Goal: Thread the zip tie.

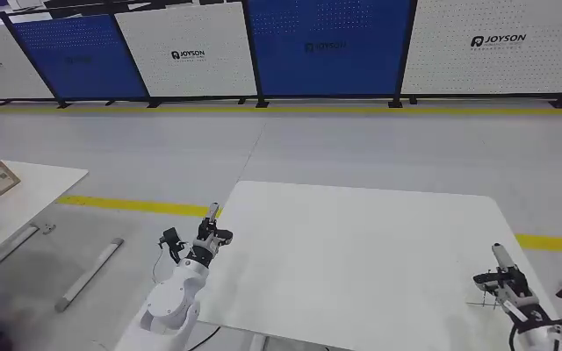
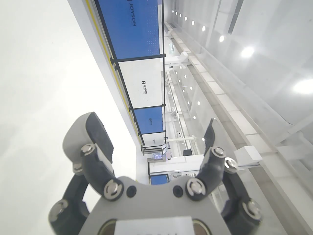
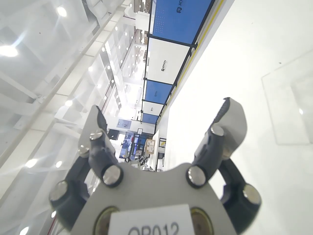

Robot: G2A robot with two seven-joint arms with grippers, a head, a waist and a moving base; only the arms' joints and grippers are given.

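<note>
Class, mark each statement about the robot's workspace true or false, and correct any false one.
1. The left gripper is open and empty. True.
2. The right gripper is shut tight. False: it is open, with nothing between its fingers.
3. The two grippers sit near opposite sides of the white table. True.
4. The panels across the floor beyond the table are all red. False: they are blue and white.

Left gripper (image 2: 154, 123): jaws spread wide, nothing held between them. Black pads (image 2: 101, 135) bare. White table (image 2: 36, 74) lies beside one finger. Far beyond the table edge: yellow floor line (image 2: 102, 42), blue and white partition panels (image 2: 132, 20), ceiling lights (image 2: 247, 51) lit.
</note>
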